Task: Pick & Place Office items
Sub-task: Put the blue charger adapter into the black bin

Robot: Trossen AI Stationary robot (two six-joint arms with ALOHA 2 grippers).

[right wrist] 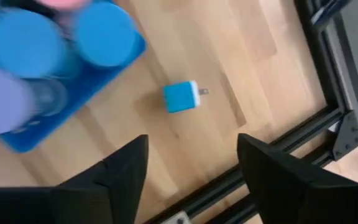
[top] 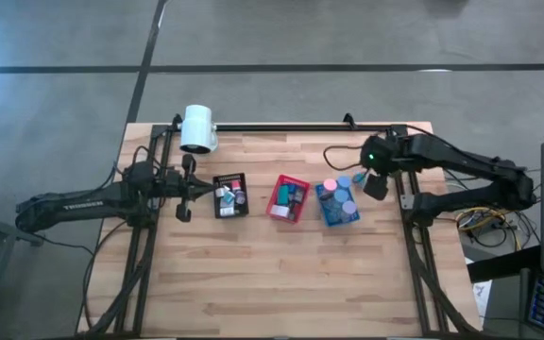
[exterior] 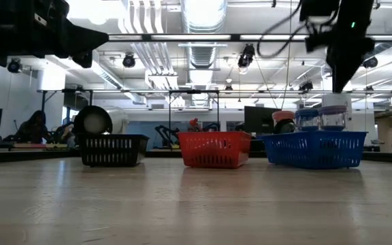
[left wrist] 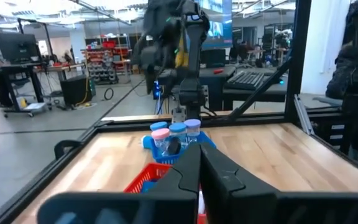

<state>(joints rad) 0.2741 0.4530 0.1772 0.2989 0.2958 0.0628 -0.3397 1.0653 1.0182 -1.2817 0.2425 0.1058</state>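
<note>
The right gripper [right wrist: 191,168] has its jaws spread wide with nothing between them, and it hangs above the table [top: 281,274] just beside the blue tray [top: 338,203], on the side away from the red tray [top: 289,197]. In the right wrist view a small blue plug-in charger block [right wrist: 181,98] with two metal prongs lies flat on the bare wood ahead of the open fingers, just beside the blue tray's corner and outside it. Round caps fill the blue tray: blue caps [right wrist: 105,34], a lavender cap [right wrist: 2,99] and a pink cap [top: 330,185] standing close together.

The left gripper [left wrist: 199,177] has its jaws pressed together and holds nothing. It waits above the table on the far side of the black tray [top: 229,195] from the blue tray, pointing along the row.

The three trays stand in a line: the red tray next to the blue one, the black tray beyond the red. The red and black trays hold small mixed pieces too small to tell apart. A big white cylinder [top: 197,128] lies beyond the black tray, near the table's back edge, well apart from the blue tray.
</note>
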